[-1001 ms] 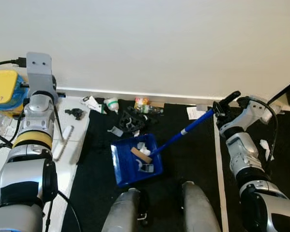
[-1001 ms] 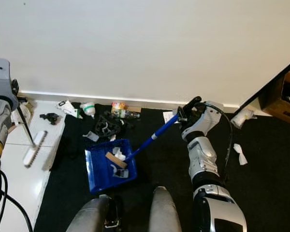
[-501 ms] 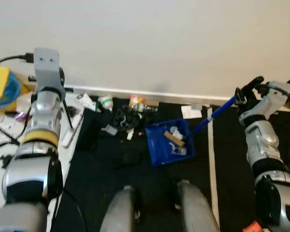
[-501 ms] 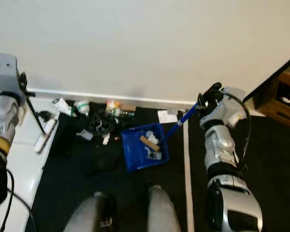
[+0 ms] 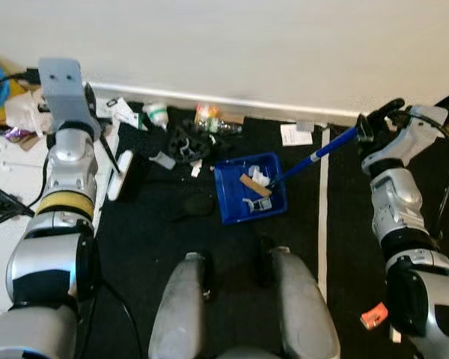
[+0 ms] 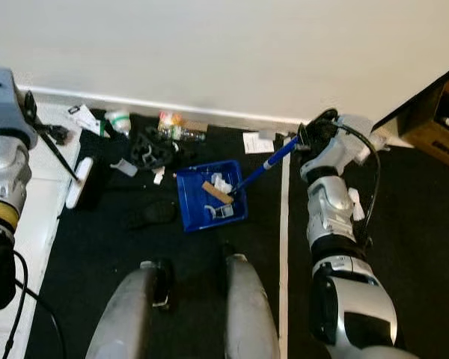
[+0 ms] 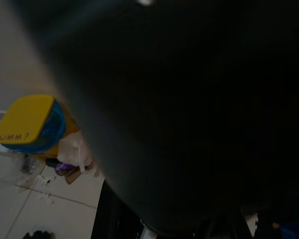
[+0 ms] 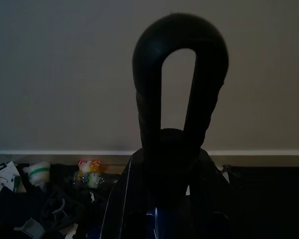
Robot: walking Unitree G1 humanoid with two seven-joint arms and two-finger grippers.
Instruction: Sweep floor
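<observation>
A blue dustpan (image 5: pixel 251 187) lies on the black mat (image 5: pixel 232 247), holding paper scraps and a brown stick. Its long blue handle (image 5: pixel 314 155) slants up to my right gripper (image 5: pixel 374 125), which is shut on the handle's top; the black loop end (image 8: pixel 179 74) rises before the right wrist camera. My left gripper (image 5: pixel 88 105) is raised near the wall, shut on a thin black broom handle (image 5: pixel 108 149). The white brush head (image 5: pixel 122 176) rests at the mat's left edge. Litter lies by the skirting: a white bottle (image 5: pixel 156 114), a bright wrapper (image 5: pixel 207 116), black plastic pieces (image 5: pixel 183 142).
A paper slip (image 5: pixel 293 134) and a dark lump (image 5: pixel 191 206) lie on the mat. A white strip (image 5: pixel 322 217) runs along it. White tiles (image 5: pixel 7 239) with clutter lie left, a cardboard box (image 6: pixel 441 127) right. My legs (image 5: pixel 232 314) stand below.
The camera has swung. The dustpan now sits to the right of the litter pile instead of below it. The brush head has gone from the white tiles to the mat's edge.
</observation>
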